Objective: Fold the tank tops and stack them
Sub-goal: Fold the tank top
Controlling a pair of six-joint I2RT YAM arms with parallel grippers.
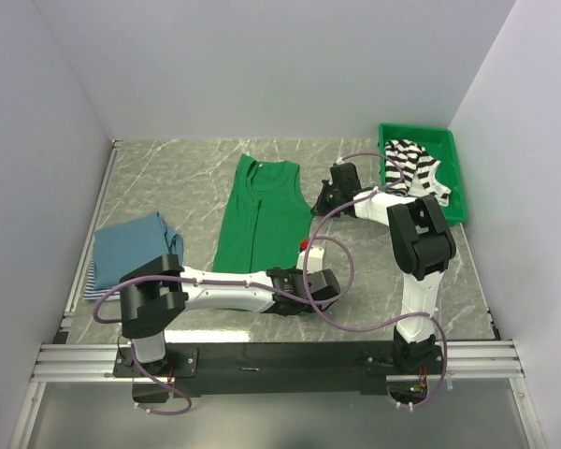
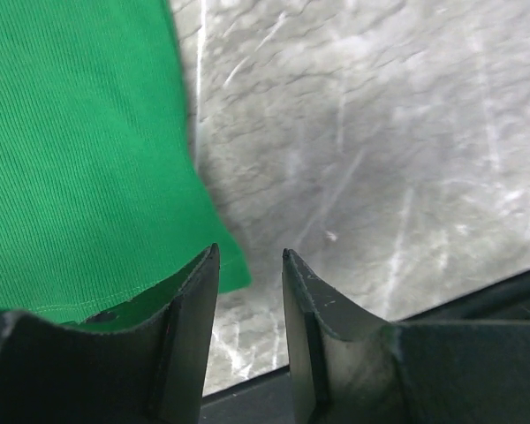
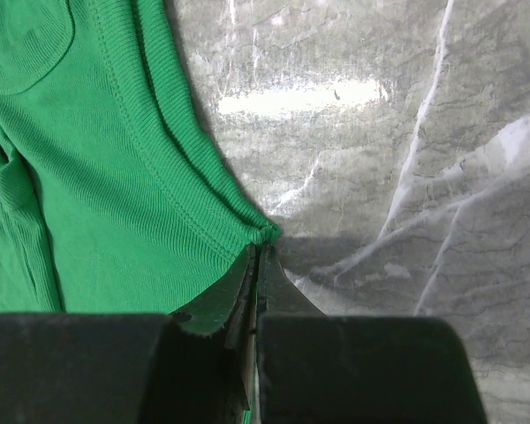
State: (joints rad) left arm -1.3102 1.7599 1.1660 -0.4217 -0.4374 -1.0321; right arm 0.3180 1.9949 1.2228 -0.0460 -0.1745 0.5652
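A plain green tank top lies flat on the marble table, neck at the far end. My right gripper is at its right edge below the armhole, shut on the ribbed edge of the green top. My left gripper is open at the near right hem corner; the corner of the green cloth pokes a little into the gap between its fingers. A black-and-white striped top lies crumpled in the bin. A solid blue top lies folded at the left, on a blue-white striped one.
A rigid green plastic bin stands at the back right. White walls close in the table on three sides. A black rail runs along the near edge, close behind my left gripper.
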